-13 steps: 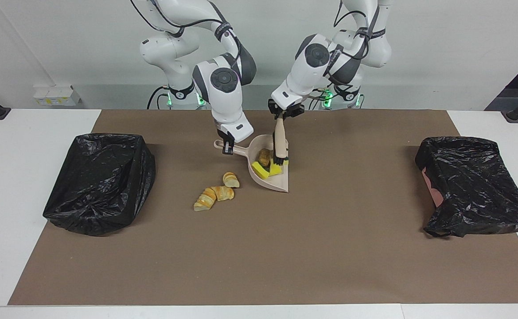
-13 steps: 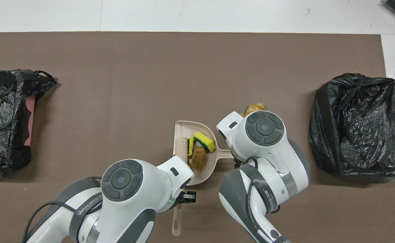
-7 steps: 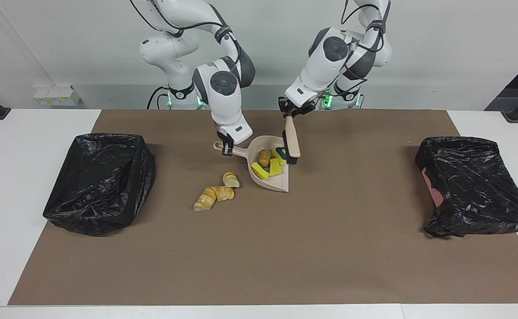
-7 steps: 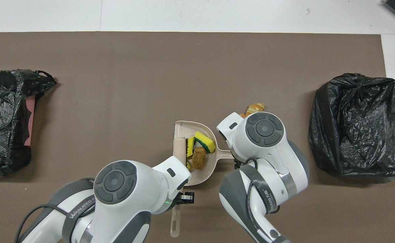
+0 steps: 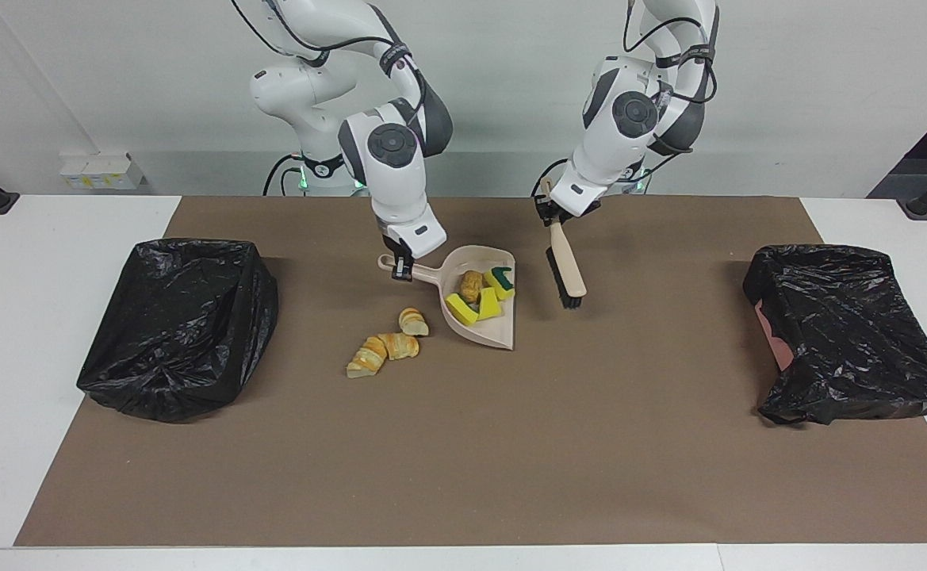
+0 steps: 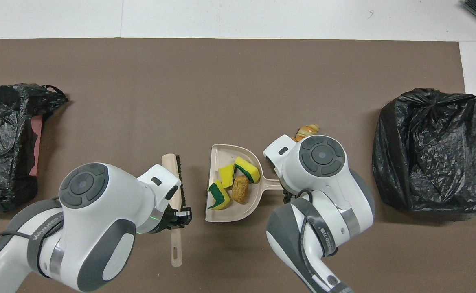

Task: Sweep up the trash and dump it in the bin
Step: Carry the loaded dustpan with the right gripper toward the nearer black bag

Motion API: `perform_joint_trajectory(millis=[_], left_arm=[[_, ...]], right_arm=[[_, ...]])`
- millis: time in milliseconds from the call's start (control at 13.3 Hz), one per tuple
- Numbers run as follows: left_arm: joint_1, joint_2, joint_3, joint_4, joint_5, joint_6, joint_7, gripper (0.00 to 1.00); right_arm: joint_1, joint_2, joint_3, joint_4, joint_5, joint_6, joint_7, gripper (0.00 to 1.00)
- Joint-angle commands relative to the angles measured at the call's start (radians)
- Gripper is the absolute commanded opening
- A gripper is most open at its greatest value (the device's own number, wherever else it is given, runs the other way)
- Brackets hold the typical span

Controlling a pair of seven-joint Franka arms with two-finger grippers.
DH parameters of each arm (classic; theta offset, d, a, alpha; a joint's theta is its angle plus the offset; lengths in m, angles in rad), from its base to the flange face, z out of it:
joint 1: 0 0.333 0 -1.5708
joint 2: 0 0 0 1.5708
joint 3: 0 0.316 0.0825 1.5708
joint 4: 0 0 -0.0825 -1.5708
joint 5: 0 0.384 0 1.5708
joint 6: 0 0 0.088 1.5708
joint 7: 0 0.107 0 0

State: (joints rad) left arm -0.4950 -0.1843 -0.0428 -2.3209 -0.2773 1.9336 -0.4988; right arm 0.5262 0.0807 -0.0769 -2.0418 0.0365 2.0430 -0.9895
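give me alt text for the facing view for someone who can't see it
Right gripper holds a dustpan carrying sponges and a brown lump; left gripper holds a brush beside it. Bread pieces lie on the mat.

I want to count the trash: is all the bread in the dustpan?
No, the croissant pieces lie on the mat beside the dustpan.

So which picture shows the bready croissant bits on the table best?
The facing view. There the croissant pieces lie in the open on the brown mat, beside the dustpan. In the overhead view the right arm covers most of them, so only one piece peeks out.
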Motion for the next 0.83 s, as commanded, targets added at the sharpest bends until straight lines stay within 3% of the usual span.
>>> perform_joint_trajectory(millis=[0, 300, 525, 750], left_arm=[[-0.010, -0.040, -0.012, -0.078, 0.021, 0.051, -0.023, 0.00], [-0.106, -0.047, -0.032, -0.126, 0.021, 0.111, -0.119, 0.00], [-0.255, -0.044, -0.032, -0.213, 0.020, 0.267, -0.246, 0.00], [-0.304, -0.040, -0.032, -0.267, 0.020, 0.367, -0.279, 0.00]], right_arm=[[-0.043, -0.041, 0.003, 0.020, 0.013, -0.009, -0.004, 0.00], [-0.095, -0.073, 0.003, 0.028, 0.033, -0.010, -0.029, 0.00], [-0.164, -0.117, 0.002, 0.047, 0.039, -0.026, -0.086, 0.00], [-0.259, -0.128, 0.000, 0.115, 0.051, -0.125, -0.151, 0.00]])
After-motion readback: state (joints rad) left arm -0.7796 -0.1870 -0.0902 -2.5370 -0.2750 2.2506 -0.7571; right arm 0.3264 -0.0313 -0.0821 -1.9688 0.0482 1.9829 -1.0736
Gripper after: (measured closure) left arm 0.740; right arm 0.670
